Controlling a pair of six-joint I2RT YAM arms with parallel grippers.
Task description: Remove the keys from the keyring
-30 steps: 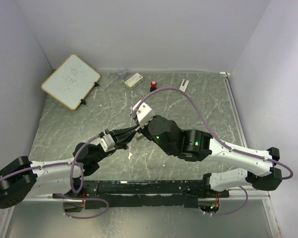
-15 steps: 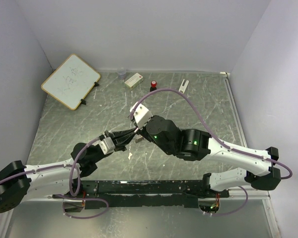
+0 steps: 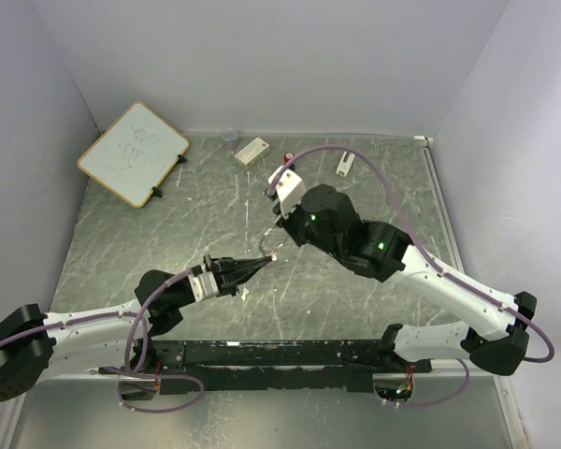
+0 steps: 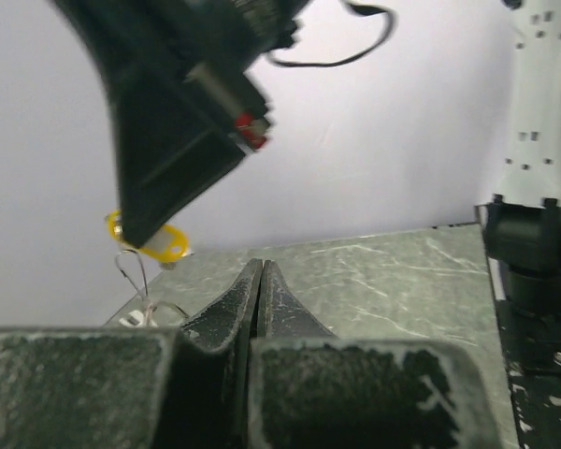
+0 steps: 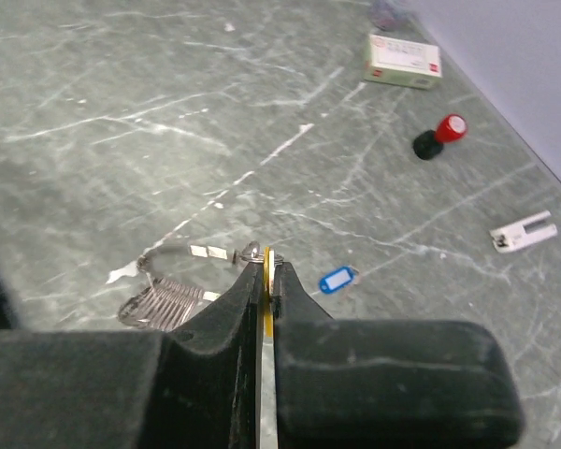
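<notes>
Table point(image 3: 168, 234), mid area.
Right arm point(image 3: 430, 281): reaches in from the near right corner, elbow high, wrist bent down over mid-table.
Left arm point(image 3: 93, 323): stretched low from the near left corner, pointing right.
Right gripper point(image 5: 265, 273): clamped on the yellow key point(image 4: 164, 243).
Left gripper point(image 4: 261, 269): fingers pressed together, nothing between them, just below and beside the right gripper.
Keyring point(image 5: 192, 251): thin wire dangling from the yellow key with a ribbed silvery bunch point(image 5: 164, 304). It hangs clear of the table.
Blue key point(image 5: 337, 279): flat on the table, apart from the ring.
Since a second ago: grippers met tip to tip. The right wrist has now drawn toward the far edge, and the left has dropped lower.
</notes>
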